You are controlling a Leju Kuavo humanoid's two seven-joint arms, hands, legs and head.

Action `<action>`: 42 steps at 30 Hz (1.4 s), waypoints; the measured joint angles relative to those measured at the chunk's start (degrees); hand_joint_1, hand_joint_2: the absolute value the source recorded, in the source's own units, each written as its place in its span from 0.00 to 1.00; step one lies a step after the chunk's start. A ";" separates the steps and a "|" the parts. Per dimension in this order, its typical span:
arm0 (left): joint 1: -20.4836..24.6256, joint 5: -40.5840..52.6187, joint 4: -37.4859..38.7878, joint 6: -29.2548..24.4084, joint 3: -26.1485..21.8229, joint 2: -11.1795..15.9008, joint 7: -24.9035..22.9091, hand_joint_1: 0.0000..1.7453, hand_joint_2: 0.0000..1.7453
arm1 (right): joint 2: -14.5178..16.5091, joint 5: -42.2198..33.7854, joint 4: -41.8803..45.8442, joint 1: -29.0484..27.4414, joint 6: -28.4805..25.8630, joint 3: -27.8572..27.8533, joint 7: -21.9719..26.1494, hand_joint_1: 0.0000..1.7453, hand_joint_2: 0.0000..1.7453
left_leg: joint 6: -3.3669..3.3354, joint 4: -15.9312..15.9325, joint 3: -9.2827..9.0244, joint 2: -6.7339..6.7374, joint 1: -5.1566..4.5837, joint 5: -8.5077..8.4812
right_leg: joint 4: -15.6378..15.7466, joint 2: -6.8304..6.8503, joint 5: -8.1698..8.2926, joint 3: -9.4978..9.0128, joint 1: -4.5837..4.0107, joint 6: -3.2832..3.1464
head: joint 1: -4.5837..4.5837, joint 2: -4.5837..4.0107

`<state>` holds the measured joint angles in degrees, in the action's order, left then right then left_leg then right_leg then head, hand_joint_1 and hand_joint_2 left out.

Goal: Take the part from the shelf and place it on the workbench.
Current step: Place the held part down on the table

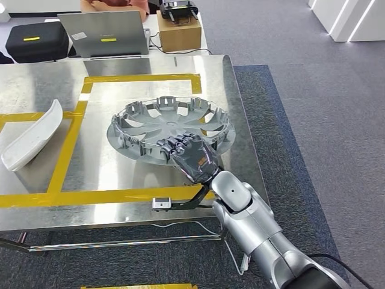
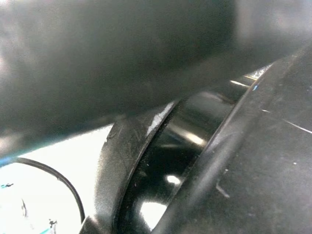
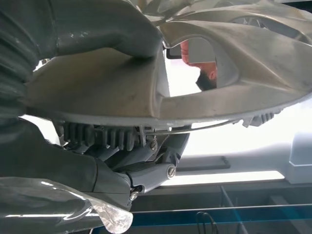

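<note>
One grey spoked hubcap (image 1: 171, 127), rim clips up, right robot hand (image 1: 190, 158) gripping

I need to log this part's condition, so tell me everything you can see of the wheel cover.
The wheel cover is a round, silver-grey disc, seemingly plastic, with spokes, cutouts and clips around its rim, inner side up. It sits over the yellow-taped rectangle on the metal workbench. The right hand grips its near edge, thumb on one face and fingers on the other.

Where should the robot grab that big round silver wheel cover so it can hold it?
Probably at the near rim, coming from the table's front edge. The wheel cover is wide and flat, so only its thin edge fits a hand. The right hand grips it there already, with fingers on one face and the thumb on the other.
</note>
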<state>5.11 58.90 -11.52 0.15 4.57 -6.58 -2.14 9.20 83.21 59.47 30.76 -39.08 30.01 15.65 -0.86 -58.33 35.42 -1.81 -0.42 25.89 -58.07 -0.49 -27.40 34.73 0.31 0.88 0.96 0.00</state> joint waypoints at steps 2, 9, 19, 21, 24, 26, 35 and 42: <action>0.00 0.00 0.00 0.00 0.01 0.00 0.00 0.00 1.00 | 0.00 0.02 0.02 0.00 0.00 -0.02 -0.03 0.00 1.00 | 0.00 0.00 0.00 0.00 0.00 0.00 | 0.00 0.00 0.00 0.00 0.00 0.00 | 0.00 0.00; -0.06 -0.22 0.00 -0.18 0.25 0.08 0.00 0.00 0.00 | -0.01 0.10 0.43 0.03 0.00 -3.03 -0.94 0.00 1.00 | 0.00 0.00 0.00 0.00 0.00 0.00 | 0.00 0.00 0.00 0.01 0.00 0.00 | 0.00 0.00; -0.11 -0.31 0.00 -0.22 0.26 0.11 -0.11 0.00 0.00 | -0.02 0.12 0.39 -0.07 0.00 -5.15 -0.97 0.00 1.00 | 0.00 0.00 0.00 0.00 0.00 0.00 | 0.00 -0.02 0.00 0.02 0.00 0.00 | 0.00 0.00; -0.11 -0.31 0.00 -0.20 0.26 0.11 -0.28 0.00 0.00 | -0.02 -0.20 0.25 -0.07 0.00 -5.40 -0.81 0.00 1.00 | 0.00 0.00 0.00 0.00 0.00 0.00 | 0.00 -0.01 0.00 0.02 0.00 0.00 | 0.00 0.00; -0.12 -0.31 0.00 -0.15 0.31 0.13 -0.50 0.00 0.00 | -0.02 -0.81 -0.11 -0.07 0.00 -5.62 -0.38 0.00 1.00 | 0.00 0.00 0.00 0.00 0.00 0.00 | 0.00 -0.01 0.00 0.02 0.00 0.00 | 0.00 0.00; -0.12 -0.31 0.00 -0.11 0.38 0.13 -0.70 0.00 0.00 | -0.02 -0.96 -0.28 -0.07 0.00 -5.64 -0.24 0.00 1.00 | 0.00 0.00 0.00 0.00 0.00 0.00 | 0.00 -0.01 0.00 0.02 0.00 0.00 | 0.00 0.00; -0.04 -0.46 0.00 0.30 1.20 0.15 -0.94 0.00 0.00 | 0.20 -1.64 -1.51 -0.06 0.00 -5.62 0.57 0.00 1.00 | 0.00 0.00 0.01 0.00 0.00 0.00 | 0.00 -0.01 0.00 0.01 0.00 0.00 | 0.00 0.00; 0.01 -0.57 0.00 0.33 1.31 0.11 -0.95 0.00 0.00 | 0.92 -1.79 -3.21 0.24 0.00 -5.57 -0.66 0.00 1.00 | 0.00 0.00 0.00 0.00 0.00 0.00 | 0.00 -0.01 0.00 0.01 0.00 0.00 | 0.00 0.00</action>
<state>5.13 58.34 -11.52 0.48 5.87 -6.47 -3.09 10.13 81.42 56.27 30.99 -39.08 24.44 14.99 -0.85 -58.33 35.43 -1.80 -0.42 25.89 -58.07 -0.50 -27.40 34.74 0.31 0.88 0.96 0.00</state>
